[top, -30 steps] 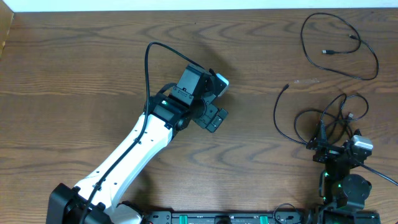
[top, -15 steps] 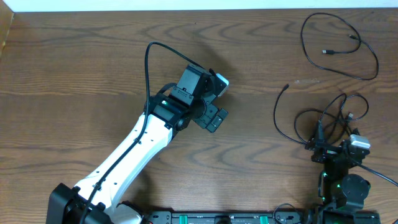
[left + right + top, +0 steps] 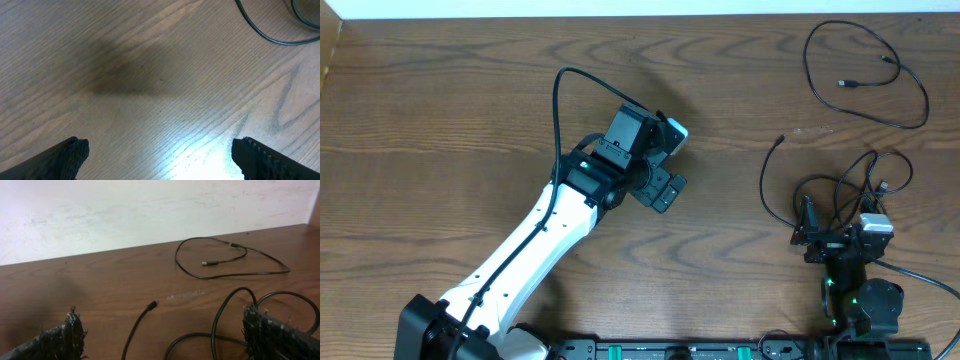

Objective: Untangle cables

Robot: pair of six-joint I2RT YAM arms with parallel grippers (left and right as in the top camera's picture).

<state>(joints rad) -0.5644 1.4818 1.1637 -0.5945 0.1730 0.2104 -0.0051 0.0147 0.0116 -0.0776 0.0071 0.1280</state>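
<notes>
Right gripper [image 3: 160, 337]: fingers spread wide, holding nothing, well above the near right of the counter [image 3: 470, 120]. The tangled cables [image 3: 847, 197] lie just ahead, with cords on the table below and beyond its fingers.

Left gripper [image 3: 160, 155]: also spread and empty, over bare wood mid-counter, well apart from the tangle.

Recommendation: close on one outer strand only, near a free plug end. Draw it slowly towards open wood and stop if the knot drags along.

Farther back, one black cable [image 3: 206, 263] lies alone in a loose loop.

Surface: brown wood grain with some glare. A white wall [image 3: 100, 210] stands beyond the far edge.
</notes>
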